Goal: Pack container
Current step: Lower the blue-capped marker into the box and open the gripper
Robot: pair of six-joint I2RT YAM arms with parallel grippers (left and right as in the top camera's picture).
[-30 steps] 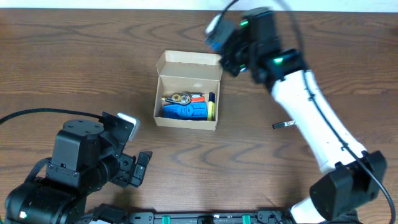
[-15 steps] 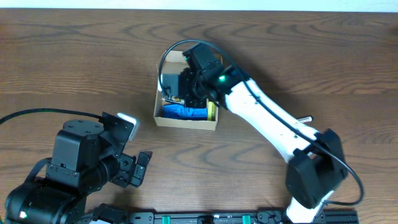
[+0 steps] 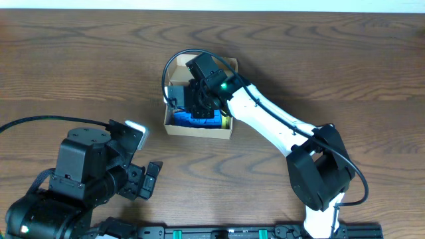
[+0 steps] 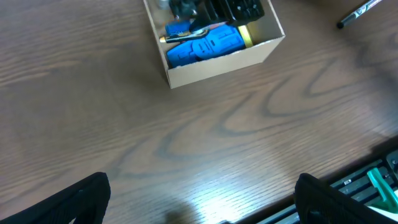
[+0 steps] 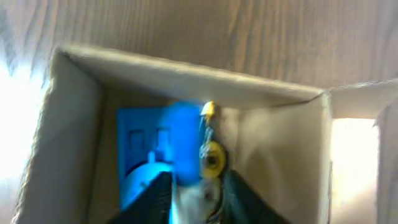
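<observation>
The container (image 3: 199,131) is a tan cardboard box with its flap lid open, left of the table's middle. Its front wall (image 4: 217,65) also shows in the left wrist view. Inside lie a blue plastic thing (image 3: 199,120) (image 4: 208,46) (image 5: 155,137) and small yellow pieces (image 5: 213,158). My right gripper (image 3: 194,101) (image 5: 199,202) reaches down into the box (image 5: 186,81). Its jaws stand apart, with a pale blurred thing in the gap; I cannot tell whether they touch it. My left gripper (image 3: 149,180) (image 4: 202,205) hangs wide open over bare wood near the front edge, holding nothing.
A dark pen (image 4: 359,10) lies on the wood to the right of the box; in the overhead view the right arm (image 3: 279,126) covers it. The left arm's black body (image 3: 86,172) fills the front left corner. A rail runs along the table's front edge (image 4: 373,174).
The right arm swung from above the box's back right corner down into the box. It now hides the pen in the overhead view. The left arm has not moved.
</observation>
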